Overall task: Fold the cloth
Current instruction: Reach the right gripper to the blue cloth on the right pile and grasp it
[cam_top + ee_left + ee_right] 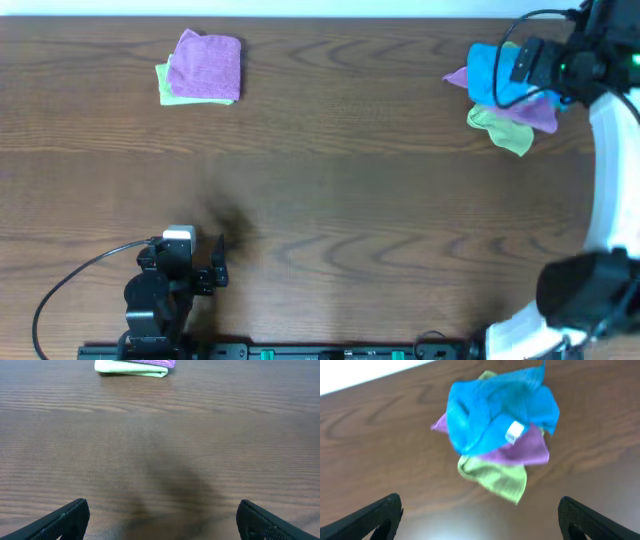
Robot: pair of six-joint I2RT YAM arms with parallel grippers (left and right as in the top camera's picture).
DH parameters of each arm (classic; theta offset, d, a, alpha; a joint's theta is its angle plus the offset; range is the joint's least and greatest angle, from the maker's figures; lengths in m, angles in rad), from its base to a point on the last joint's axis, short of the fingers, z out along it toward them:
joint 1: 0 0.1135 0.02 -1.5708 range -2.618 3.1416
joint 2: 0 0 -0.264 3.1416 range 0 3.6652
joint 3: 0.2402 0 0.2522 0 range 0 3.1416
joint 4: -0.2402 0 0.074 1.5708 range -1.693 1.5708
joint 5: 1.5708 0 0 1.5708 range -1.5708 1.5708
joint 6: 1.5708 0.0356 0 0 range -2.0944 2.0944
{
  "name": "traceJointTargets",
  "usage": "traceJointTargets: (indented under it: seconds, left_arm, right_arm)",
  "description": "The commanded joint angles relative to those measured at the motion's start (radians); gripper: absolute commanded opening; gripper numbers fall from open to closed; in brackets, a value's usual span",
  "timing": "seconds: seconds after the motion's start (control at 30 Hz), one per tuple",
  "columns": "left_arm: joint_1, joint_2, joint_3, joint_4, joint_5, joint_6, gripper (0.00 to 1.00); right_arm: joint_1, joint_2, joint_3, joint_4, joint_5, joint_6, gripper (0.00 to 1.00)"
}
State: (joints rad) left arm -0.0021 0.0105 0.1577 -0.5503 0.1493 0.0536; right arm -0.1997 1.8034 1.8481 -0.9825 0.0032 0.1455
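**View comparison.** In the overhead view we see the whole table (350,180). The cloth (487,72) lies crumpled at the far right corner, on top of a loose pile. A folded stack (200,68) sits at the far left, well apart from that pile.

The overhead view shows the make-up of the pile, though the right arm covers part of it. In the right wrist view we see the layers: the cloth on top, unfolded and bunched. Its white tag (515,431) faces the camera near the lower edge. A purple cloth (522,450) lies beneath it, and a light green cloth (497,477) sticks out at the bottom.

The left wrist view shows only bare wood grain and the near edge of the folded stack, green below and purple above. The cloth does not appear in it.

**Gripper state.**
- The right gripper (480,517) has its jaws fully apart. Only tabletop shows between the fingertips, and we see nothing held. The pile lies ahead of the tips, not between them. In the overhead view this gripper overlaps the right edge of the cloth. It does not touch the fabric.
- The left gripper (162,520) also has its jaws fully apart. It is empty, low over the near left of the table, with nothing between or against the fingers.
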Motion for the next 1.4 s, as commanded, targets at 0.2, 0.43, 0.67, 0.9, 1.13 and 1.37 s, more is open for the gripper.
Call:
traceJointTargets:
  seconds: [0.2,0.43,0.67,0.9,1.13,1.37]
  left_arm:
    - [-0.005,-0.006,-0.01,0.0,-0.002,0.014,0.95]
    - [-0.005,-0.006,-0.01,0.001,-0.002,0.014,0.95]
    - [-0.005,-0.006,-0.01,0.0,-0.002,0.014,0.95]
    - [-0.005,-0.006,-0.01,0.001,-0.002,0.014,0.95]
    - [-0.005,-0.006,-0.01,0.0,-0.002,0.014,0.95]
    - [-0.005,-0.006,-0.01,0.001,-0.002,0.014,0.95]
  right_arm:
    - [-0.011,0.135,0.021,0.134,-0.002,-0.054,0.99]
    - [-0.014,0.237,0.02,0.273,-0.003,-0.08,0.99]
    - [-0.025,0.346,0.02,0.422,-0.003,-0.072,0.99]
    - [-0.029,0.425,0.02,0.475,-0.011,-0.072,0.96]
    - [-0.037,0.478,0.02,0.47,-0.011,-0.072,0.9]
    - [-0.037,0.485,0.02,0.47,-0.007,-0.072,0.55]
